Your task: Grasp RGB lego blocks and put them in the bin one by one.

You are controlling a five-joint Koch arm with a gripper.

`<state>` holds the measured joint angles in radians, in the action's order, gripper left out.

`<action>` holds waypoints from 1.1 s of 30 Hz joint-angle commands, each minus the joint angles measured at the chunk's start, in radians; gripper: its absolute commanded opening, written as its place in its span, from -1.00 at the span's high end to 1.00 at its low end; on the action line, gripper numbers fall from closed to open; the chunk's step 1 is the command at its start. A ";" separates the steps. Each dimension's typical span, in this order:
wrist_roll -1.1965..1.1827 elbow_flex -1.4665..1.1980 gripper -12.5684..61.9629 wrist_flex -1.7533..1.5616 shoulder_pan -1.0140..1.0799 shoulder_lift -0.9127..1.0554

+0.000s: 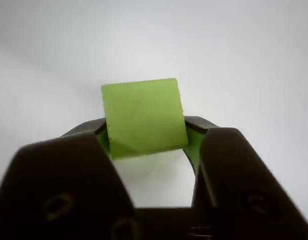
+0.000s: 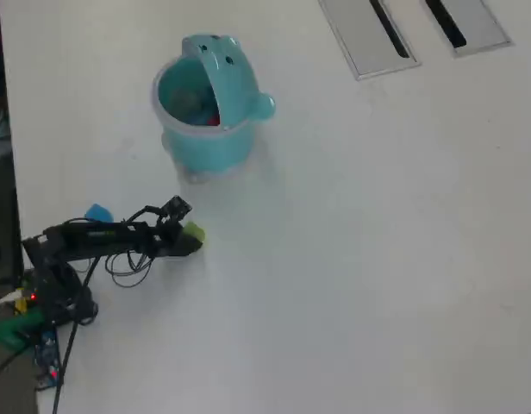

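A plain white table (image 2: 377, 259) is filling nearly the whole overhead view, matte and evenly lit; two pale grey cable-slot covers (image 2: 412, 26) with dark slits are lying flush in its top right part; a dark strip of floor is showing along the left edge. The black arm (image 2: 93, 241) is reaching across the lower left of the table, its loose wires trailing beside it and a small red light glowing at its base.

The gripper (image 1: 146, 137) is pinching the yellow-green block (image 1: 144, 117); in the wrist view the two dark jaws are pressing on the cube's lower left and lower right sides, with most of the cube standing out beyond the tips and its flat face tilting slightly; white table is lying behind it. In the overhead view the same block (image 2: 194, 230) is showing at the tip of the arm, below the bin and well apart from it.

The light-teal bin (image 2: 205, 138) is standing in the upper left, its animal-face lid (image 2: 227, 73) hinging open to the right; the red block (image 2: 214, 119) is lying inside. The blue block (image 2: 97, 212) is sitting just above the arm, partly hidden.

No brand, label or readable writing is showing.
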<state>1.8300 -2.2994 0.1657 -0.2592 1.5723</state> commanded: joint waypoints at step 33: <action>-0.623 0.341 0.39 -0.126 -0.290 0.457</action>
<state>1.2103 -2.0433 0.1212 -0.5446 1.9942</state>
